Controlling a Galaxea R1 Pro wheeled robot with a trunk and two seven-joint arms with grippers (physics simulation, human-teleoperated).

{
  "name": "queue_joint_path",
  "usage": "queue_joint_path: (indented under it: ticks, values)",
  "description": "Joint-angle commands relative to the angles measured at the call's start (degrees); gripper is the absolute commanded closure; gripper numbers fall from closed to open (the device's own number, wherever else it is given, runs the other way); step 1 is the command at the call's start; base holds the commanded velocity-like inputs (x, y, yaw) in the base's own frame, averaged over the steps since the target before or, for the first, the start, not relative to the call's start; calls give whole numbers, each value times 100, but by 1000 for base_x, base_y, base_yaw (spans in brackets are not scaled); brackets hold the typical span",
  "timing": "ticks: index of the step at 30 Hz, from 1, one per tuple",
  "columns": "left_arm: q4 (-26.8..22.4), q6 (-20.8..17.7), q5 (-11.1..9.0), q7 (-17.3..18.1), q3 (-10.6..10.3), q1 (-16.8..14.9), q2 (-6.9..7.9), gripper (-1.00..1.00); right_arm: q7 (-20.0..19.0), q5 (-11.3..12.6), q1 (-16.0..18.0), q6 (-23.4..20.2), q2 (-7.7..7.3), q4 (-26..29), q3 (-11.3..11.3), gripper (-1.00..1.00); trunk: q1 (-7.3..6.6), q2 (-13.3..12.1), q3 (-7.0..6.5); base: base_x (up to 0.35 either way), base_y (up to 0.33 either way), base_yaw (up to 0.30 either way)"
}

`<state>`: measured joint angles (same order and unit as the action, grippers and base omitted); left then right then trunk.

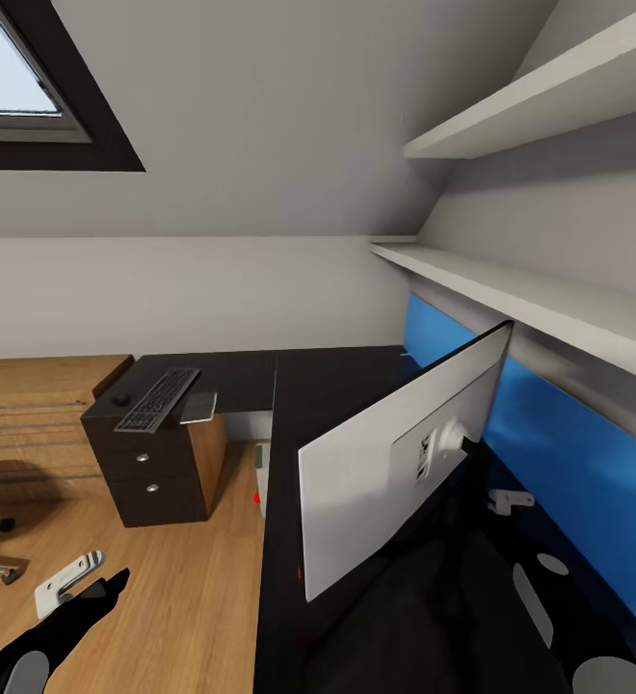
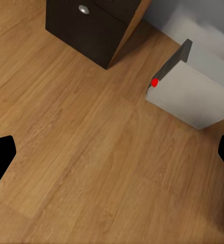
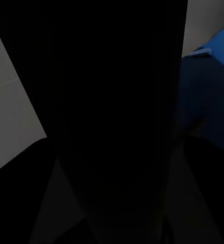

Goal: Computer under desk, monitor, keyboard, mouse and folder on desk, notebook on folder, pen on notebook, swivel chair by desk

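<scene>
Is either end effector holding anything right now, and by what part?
Left end effector is open over bare wood plank floor, holding nothing. The right one cannot be told; its wrist view is dark.

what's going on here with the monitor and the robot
The monitor stands on the black desk, white back toward the camera. The left end effector hangs open over the wood floor, holding nothing. The keyboard lies on the dark drawer unit, and the computer sits on the floor beside it.
</scene>
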<state>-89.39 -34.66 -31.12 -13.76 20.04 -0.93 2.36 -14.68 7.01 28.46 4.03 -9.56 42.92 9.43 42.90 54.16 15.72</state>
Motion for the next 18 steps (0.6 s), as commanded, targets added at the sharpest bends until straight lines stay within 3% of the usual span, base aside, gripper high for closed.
queue_joint_path:
  ticks: [1,15,16,18]
  values:
    - [-8,-23,-61,-47,0,-4,1,-100,-34,-209,2,0,-2,-12,15,100,1,4,9,2,0,0]
    - [-8,-23,-70,-47,0,-4,-2,-100,-35,-217,2,-17,-2,-20,-9,100,1,4,9,39,0,0]
    - [-8,-23,-70,-47,0,-4,-1,-100,-35,-217,2,-17,-2,-20,-9,-100,1,4,9,0,0,0]
    - [-8,-23,-70,-47,0,-4,0,-100,-35,-217,2,-18,-2,-21,-10,-100,1,4,9,0,0,0]
